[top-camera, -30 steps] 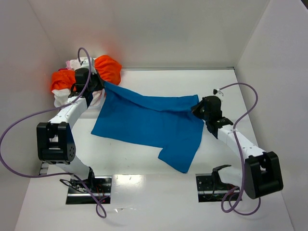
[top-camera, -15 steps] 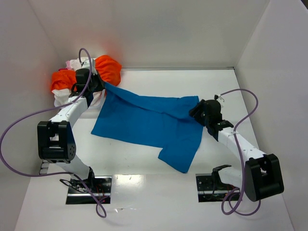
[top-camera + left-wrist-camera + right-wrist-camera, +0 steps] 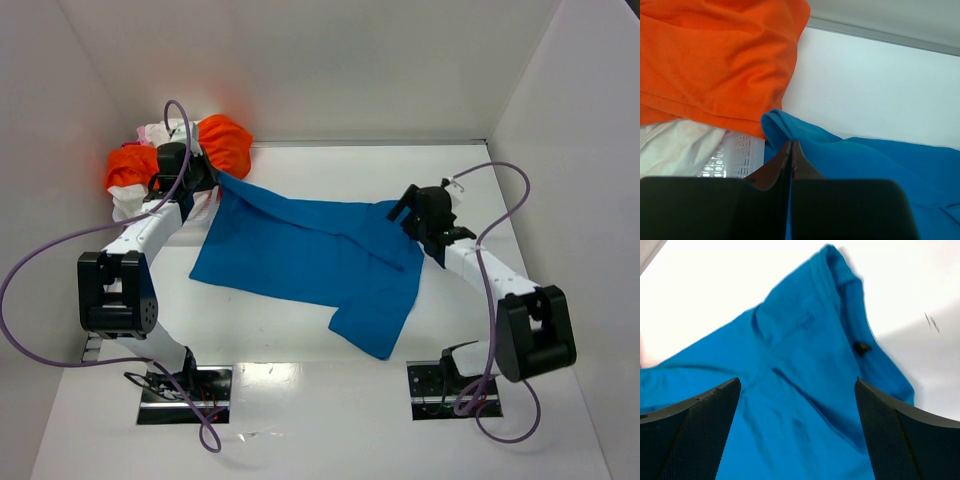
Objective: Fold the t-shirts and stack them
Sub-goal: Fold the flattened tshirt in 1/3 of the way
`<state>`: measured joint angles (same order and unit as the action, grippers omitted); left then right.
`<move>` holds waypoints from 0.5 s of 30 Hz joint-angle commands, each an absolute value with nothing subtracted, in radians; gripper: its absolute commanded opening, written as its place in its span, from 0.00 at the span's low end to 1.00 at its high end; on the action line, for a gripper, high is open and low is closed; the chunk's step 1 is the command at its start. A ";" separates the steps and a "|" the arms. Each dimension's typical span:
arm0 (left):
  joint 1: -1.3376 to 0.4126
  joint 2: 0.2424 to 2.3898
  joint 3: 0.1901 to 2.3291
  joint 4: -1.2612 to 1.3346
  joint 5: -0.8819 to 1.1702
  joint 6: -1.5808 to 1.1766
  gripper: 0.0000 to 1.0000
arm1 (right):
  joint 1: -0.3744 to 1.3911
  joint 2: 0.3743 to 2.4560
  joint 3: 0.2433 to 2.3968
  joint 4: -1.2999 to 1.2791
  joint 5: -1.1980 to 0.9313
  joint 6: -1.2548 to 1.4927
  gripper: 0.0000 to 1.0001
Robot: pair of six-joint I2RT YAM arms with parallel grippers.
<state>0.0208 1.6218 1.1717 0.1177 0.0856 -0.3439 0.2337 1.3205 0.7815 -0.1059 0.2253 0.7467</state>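
Observation:
A bright blue t-shirt (image 3: 310, 255) lies spread across the middle of the table. Its far left corner (image 3: 777, 122) is pinched in my left gripper (image 3: 791, 144), which is shut on it beside the heap at the back left. That heap holds an orange t-shirt (image 3: 225, 140) (image 3: 715, 55) and white cloth (image 3: 125, 205) (image 3: 675, 142). My right gripper (image 3: 405, 213) (image 3: 797, 385) hovers open over the blue shirt's right end (image 3: 805, 365), its fingers (image 3: 695, 425) spread wide with nothing between them.
White walls (image 3: 350, 60) close the table in at the back and on both sides. A white perforated basket (image 3: 732, 155) sits under the heap. Purple cables (image 3: 40, 260) loop from both arms. Bare table (image 3: 470, 180) lies right of the shirt.
My right gripper has opened and let go of the blue shirt's right end, then moved a little back. The left gripper has kept still, holding its corner.

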 commanded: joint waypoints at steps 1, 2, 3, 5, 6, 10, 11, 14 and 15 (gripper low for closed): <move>0.020 1.628 1.207 0.150 0.104 -0.327 0.00 | 0.218 1.402 0.873 -0.049 0.279 0.686 1.00; 0.020 1.628 1.207 0.150 0.104 -0.327 0.00 | 0.218 1.420 0.897 -0.049 0.288 0.677 1.00; 0.020 1.628 1.207 0.150 0.104 -0.327 0.00 | 0.203 1.439 0.911 -0.049 0.288 0.663 1.00; 0.020 1.628 1.207 0.150 0.113 -0.327 0.00 | 0.173 1.483 0.939 -0.049 0.288 0.651 0.98; 0.020 1.628 1.207 0.150 0.114 -0.327 0.00 | 0.173 1.494 0.939 -0.040 0.288 0.650 0.96; 0.020 1.628 1.207 0.150 0.114 -0.327 0.00 | 0.141 1.545 0.971 -0.011 0.288 0.604 0.79; 0.020 1.628 1.207 0.150 0.114 -0.327 0.00 | 0.130 1.571 0.988 -0.011 0.288 0.592 0.75; 0.020 1.628 1.207 0.150 0.123 -0.327 0.00 | 0.121 1.615 1.015 -0.011 0.262 0.565 0.72; 0.020 1.637 1.207 0.141 0.123 -0.327 0.00 | 0.121 1.640 1.028 -0.011 0.249 0.565 0.72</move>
<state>0.0208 1.6218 1.1717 0.1154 0.1017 -0.3428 0.1307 1.5982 0.9615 -0.0643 0.2478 0.6106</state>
